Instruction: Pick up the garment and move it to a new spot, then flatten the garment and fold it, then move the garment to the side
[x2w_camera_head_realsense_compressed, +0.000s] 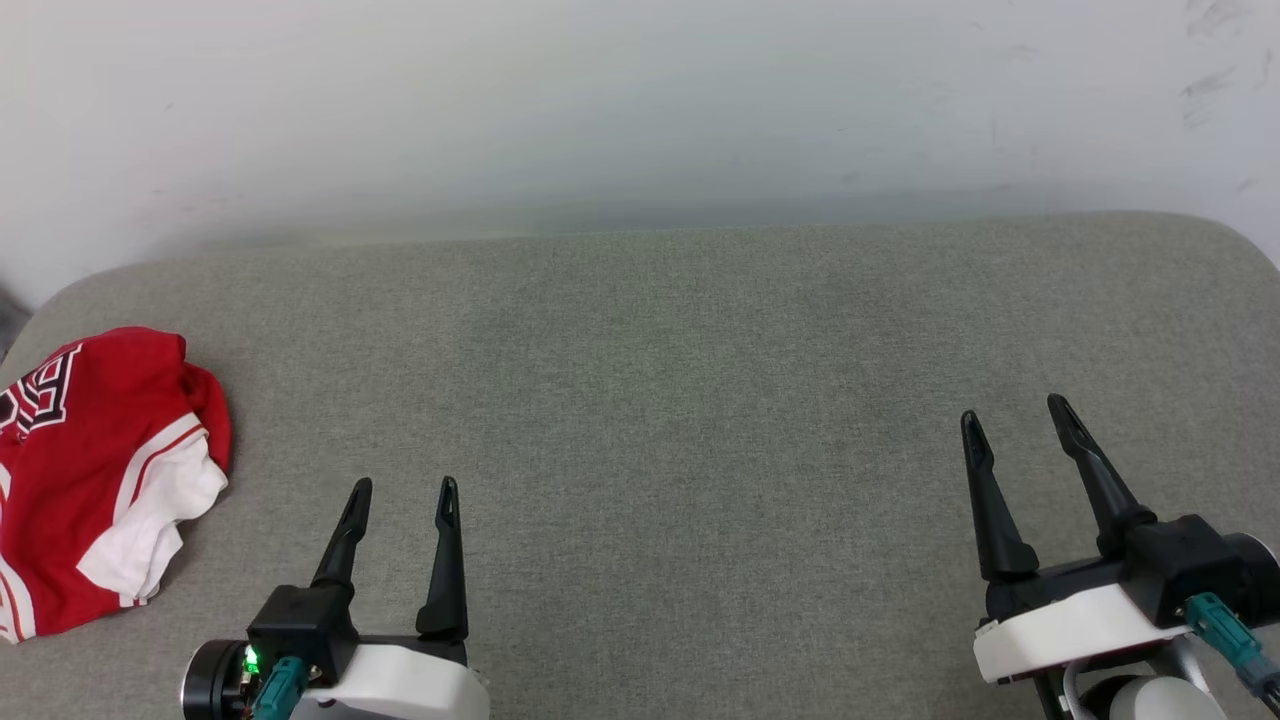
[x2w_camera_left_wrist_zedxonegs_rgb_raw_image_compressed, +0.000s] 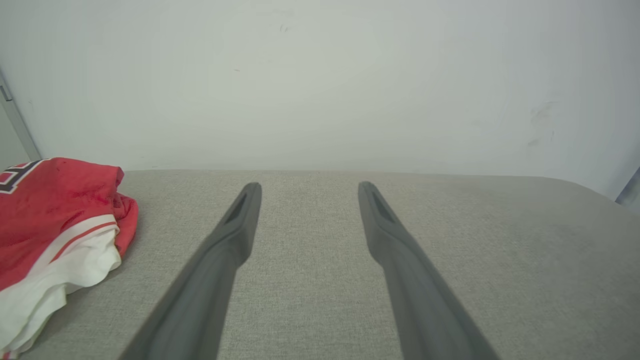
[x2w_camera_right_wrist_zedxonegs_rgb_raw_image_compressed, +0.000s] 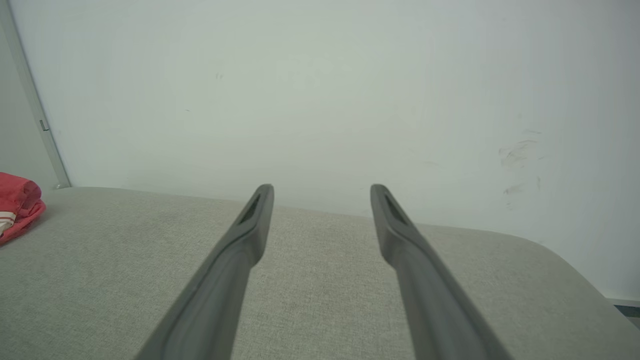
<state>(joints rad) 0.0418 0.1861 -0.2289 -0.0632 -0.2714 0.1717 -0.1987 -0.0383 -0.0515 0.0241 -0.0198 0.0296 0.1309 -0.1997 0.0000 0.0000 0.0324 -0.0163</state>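
This is a plain indoor room, either a sparsely furnished home or a bare test room; which one cannot be told. A wide grey woven-fabric cushioned seat with rounded corners (x2w_camera_head_realsense_compressed: 700, 400) backs onto a bare white painted wall (x2w_camera_head_realsense_compressed: 640, 100) marked with dark scuffs (x2w_camera_head_realsense_compressed: 1205, 85). A narrow grey upright strip (x2w_camera_right_wrist_zedxonegs_rgb_raw_image_compressed: 34, 100), perhaps a door frame, edges the wall. A crumpled red and white jersey T-shirt (x2w_camera_head_realsense_compressed: 90, 480) lies on the seat.

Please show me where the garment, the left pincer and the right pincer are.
garment (x2w_camera_head_realsense_compressed: 80, 470): head view, red body cloth.
left pincer (x2w_camera_head_realsense_compressed: 405, 485): head view, midway between fingertips.
right pincer (x2w_camera_head_realsense_compressed: 1013, 408): head view, midway between fingertips.
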